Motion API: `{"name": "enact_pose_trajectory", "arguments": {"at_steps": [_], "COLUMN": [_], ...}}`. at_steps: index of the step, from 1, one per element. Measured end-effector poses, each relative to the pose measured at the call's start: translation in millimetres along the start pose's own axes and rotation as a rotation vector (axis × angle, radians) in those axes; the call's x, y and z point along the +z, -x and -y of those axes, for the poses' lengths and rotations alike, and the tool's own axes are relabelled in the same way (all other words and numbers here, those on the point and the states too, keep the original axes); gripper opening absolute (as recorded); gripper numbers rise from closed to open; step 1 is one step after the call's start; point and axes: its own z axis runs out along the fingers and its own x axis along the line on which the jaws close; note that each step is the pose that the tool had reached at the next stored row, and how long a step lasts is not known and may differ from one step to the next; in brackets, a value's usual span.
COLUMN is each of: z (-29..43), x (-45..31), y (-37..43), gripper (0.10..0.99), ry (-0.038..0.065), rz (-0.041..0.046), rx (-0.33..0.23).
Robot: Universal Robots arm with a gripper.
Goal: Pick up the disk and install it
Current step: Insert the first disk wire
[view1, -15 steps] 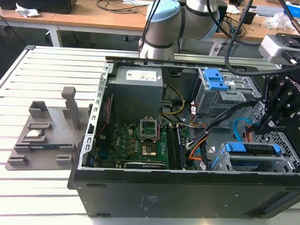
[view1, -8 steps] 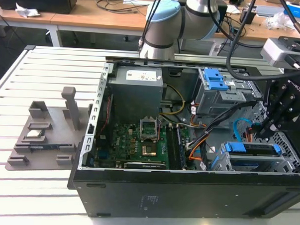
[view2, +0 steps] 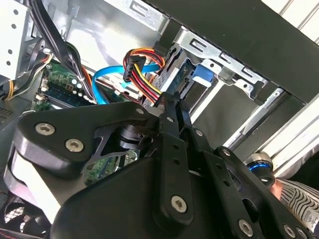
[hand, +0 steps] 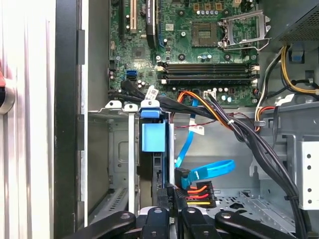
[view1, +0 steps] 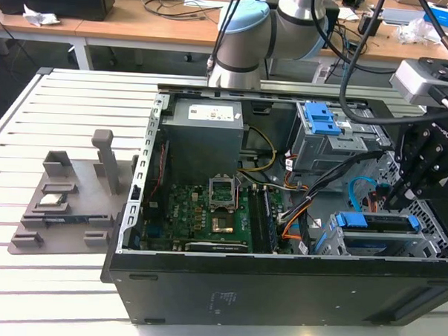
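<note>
Gripper: the black gripper (view1: pixel 403 192) hangs inside the open computer case (view1: pixel 278 282), at the exterior view's right, its fingers (hand: pixel 172 201) drawn together and holding nothing.
Disk: the disk (view1: pixel 375 223), edged in bright blue, stands on edge in the metal drive bay (hand: pixel 127 149) just below the gripper; in the first wrist view its blue frame (hand: pixel 152 134) shows between the bay rails.
Cables: a blue ribbon cable (hand: pixel 207 172) and a power plug (hand: pixel 199 193) lie beside the fingertips.
Motherboard: the green motherboard (view1: pixel 211 212) lies beyond.
</note>
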Motion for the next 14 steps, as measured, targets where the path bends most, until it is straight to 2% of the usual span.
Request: {"name": "enact_pose_trajectory", "arguments": {"at_steps": [14], "z": [0.4], "x": [3.5], "y": [-7.6], "gripper": [0.165], "ry": [0.0], "rz": [0.0], "rx": [0.0]}}
